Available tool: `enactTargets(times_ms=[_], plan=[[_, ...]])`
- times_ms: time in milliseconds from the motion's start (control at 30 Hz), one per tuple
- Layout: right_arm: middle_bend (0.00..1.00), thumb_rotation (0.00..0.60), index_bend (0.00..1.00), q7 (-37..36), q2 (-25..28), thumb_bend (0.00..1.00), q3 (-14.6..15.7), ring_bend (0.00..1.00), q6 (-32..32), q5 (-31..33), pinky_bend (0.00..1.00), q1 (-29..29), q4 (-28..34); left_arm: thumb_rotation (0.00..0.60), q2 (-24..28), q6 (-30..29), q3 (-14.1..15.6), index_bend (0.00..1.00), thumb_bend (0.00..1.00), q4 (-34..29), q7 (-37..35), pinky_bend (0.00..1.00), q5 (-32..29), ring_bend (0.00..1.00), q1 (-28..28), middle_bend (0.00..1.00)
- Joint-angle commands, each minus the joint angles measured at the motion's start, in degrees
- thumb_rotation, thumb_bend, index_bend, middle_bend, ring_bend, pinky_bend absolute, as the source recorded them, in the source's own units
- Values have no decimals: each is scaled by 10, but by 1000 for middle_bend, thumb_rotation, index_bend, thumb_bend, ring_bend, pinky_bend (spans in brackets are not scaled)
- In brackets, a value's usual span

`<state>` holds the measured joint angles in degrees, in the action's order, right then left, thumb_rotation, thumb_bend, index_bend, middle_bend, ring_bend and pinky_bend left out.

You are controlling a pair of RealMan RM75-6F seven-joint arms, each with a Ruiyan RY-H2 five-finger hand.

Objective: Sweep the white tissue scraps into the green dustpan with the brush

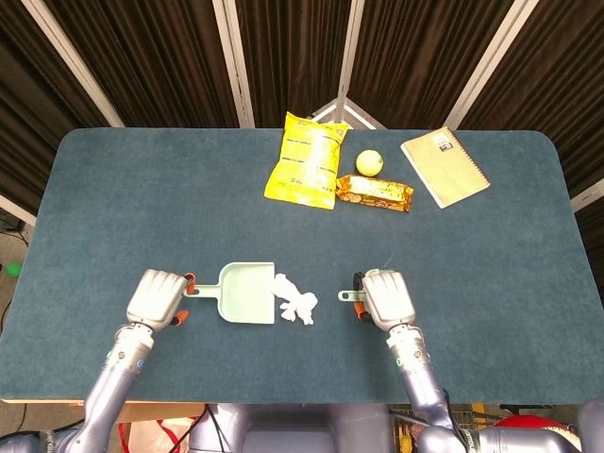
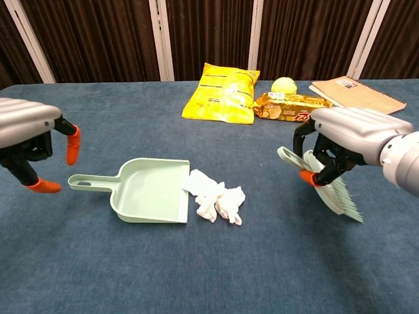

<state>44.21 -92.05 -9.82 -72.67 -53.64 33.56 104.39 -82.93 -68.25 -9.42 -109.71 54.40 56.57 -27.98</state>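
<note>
My right hand (image 2: 340,140) grips the brush (image 2: 325,186) by its handle, fingers curled around it; bristles angle down and to my right, tips at or just above the table (image 1: 113,189) surface, can't tell if touching. In the head view the right hand (image 1: 387,300) covers most of the brush, only the handle end pokes out toward the scraps.

My left hand (image 2: 29,140) is beside the handle end of the green dustpan (image 2: 147,190), fingers curved and apart, orange tips on either side of the handle but nothing gripped in the chest view. Head view puts the left hand (image 1: 159,300) right at the handle tip.

Dustpan lies flat, mouth facing the white tissue scraps (image 2: 216,199), which touch or nearly touch its open edge. Scraps sit between dustpan and brush, brush apart from them.

Far side of table: yellow snack bag (image 1: 304,160), yellow ball (image 1: 368,162), orange wrapped bar (image 1: 376,193), notebook (image 1: 444,166).
</note>
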Motion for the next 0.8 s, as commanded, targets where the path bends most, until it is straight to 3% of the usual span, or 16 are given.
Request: enactTargets(times_ms=[33, 233, 500, 800], plan=[[900, 600, 738, -3, 1, 428, 1, 923, 1, 1, 876, 1, 0, 600, -27, -17, -8, 451, 302, 7, 22, 1000, -40, 1000, -18, 1000], [900, 600, 738, -8, 5, 428, 2, 923, 1, 0, 876, 3, 0, 600, -49, -40, -19, 374, 347, 13, 40, 1000, -81, 1000, -39, 1000], [899, 600, 738, -10, 11, 429, 6, 923, -5, -2, 876, 2, 10, 600, -64, -60, -35, 381, 426, 15, 56, 1000, -152, 1000, -65, 1000], [899, 600, 738, -15, 15, 428, 9, 922, -4, 1, 876, 2, 10, 600, -89, -77, -49, 383, 436, 35, 70, 1000, -234, 1000, -95, 1000]])
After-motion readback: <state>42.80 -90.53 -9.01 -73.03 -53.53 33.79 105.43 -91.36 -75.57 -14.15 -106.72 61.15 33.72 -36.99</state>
